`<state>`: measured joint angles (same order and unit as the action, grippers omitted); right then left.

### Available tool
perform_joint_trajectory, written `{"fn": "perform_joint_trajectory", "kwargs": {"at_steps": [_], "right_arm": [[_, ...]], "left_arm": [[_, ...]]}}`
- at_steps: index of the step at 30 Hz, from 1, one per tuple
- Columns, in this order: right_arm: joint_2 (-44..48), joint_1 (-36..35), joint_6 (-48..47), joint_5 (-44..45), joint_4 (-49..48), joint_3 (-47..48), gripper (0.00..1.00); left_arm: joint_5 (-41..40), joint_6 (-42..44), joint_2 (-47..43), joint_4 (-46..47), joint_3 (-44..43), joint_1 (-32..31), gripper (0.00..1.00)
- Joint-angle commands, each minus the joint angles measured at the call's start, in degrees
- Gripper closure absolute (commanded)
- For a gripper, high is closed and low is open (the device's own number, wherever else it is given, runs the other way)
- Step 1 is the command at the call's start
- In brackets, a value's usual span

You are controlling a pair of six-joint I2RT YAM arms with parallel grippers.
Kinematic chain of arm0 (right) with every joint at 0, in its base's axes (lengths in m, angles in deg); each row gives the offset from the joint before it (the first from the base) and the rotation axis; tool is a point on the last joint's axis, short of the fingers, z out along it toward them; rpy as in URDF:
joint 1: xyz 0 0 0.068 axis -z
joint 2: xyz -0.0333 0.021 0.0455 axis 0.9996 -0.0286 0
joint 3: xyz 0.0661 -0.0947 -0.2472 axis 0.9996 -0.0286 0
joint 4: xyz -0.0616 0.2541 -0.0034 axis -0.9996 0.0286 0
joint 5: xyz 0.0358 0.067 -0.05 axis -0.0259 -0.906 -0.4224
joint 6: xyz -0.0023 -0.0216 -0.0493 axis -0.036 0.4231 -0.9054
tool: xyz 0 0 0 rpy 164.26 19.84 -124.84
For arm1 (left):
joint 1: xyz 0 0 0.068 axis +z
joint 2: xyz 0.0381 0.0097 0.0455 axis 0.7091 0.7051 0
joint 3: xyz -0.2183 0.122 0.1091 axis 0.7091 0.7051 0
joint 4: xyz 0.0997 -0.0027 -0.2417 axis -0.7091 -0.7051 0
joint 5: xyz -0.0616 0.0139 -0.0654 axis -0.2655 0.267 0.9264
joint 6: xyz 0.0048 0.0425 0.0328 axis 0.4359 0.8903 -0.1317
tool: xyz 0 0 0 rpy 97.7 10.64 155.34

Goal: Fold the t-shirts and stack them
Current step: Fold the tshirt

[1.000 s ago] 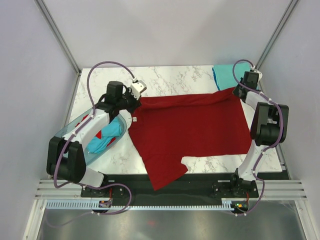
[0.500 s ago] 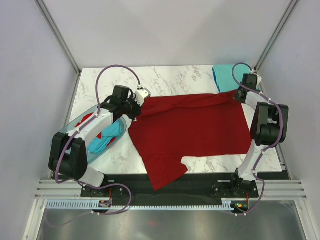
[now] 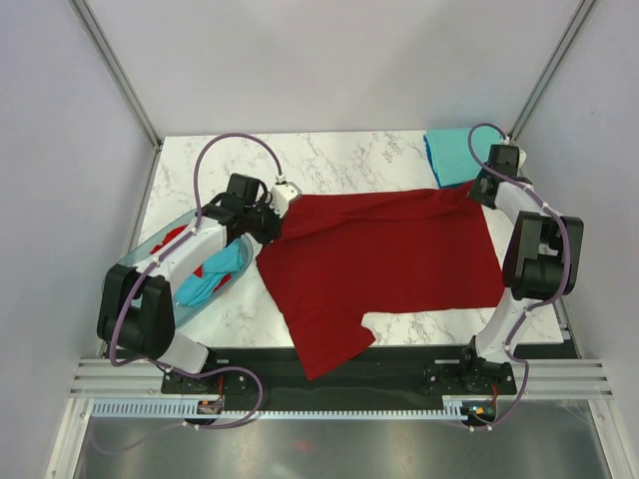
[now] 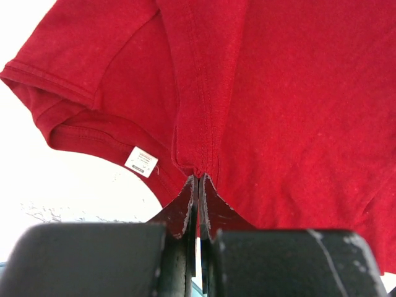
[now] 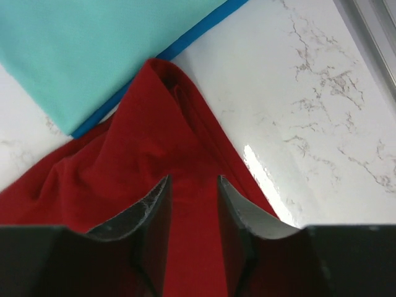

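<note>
L gripper (image 4: 198,180), centre-left: clamped on red tee (image 3: 389,254) at seam. Tee lies spread mid-frame. R gripper (image 5: 192,180), upper right: jaws apart over tee corner, nr teal tee (image 5: 93,43). You: pull edge taut, flatten wrinkles before fold, don't snag teal.

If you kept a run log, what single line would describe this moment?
left gripper: shut on dark red cotton t-shirt | right gripper: open at its far-right corner | shirt: spread on white marble-patterned table, not yet folded
</note>
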<state>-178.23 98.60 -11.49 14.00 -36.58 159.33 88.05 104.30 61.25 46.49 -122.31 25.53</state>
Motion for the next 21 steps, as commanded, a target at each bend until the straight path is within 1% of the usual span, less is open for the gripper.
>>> {"fn": "perform_joint_trajectory", "kwargs": {"at_steps": [1, 4, 10, 12, 15, 19, 21], "right_arm": [[5.2, 0.8, -0.4, -5.2, 3.5, 0.1, 0.56], [5.2, 2.1, 1.9, -7.6, 5.3, 1.0, 0.51], [2.2, 3.2, 10.7, -5.7, 9.4, 2.1, 0.49], [1.4, 3.6, 14.5, -5.2, 9.6, 1.9, 0.48], [0.3, 4.3, 17.5, -4.7, 9.1, 2.0, 0.47], [-0.7, 5.4, 22.2, -5.4, 9.2, 3.1, 0.45], [-0.6, 6.5, 26.0, -5.9, 9.2, 2.8, 0.45]], "left_arm": [[2.0, 0.1, -0.7, -1.4, -0.9, -0.4, 0.98], [2.2, 0.0, -0.4, -1.4, -1.1, -0.9, 0.98], [2.0, 0.0, 0.7, -1.5, -1.2, -1.8, 0.98], [1.5, 0.3, 0.7, -1.6, -1.1, -2.1, 0.98], [0.7, 0.5, 0.8, -1.7, -0.9, -2.3, 0.98], [0.5, 0.6, 0.6, -1.7, -0.9, -2.3, 0.98], [0.5, 0.6, 0.7, -1.6, -1.1, -2.3, 0.98]]}}
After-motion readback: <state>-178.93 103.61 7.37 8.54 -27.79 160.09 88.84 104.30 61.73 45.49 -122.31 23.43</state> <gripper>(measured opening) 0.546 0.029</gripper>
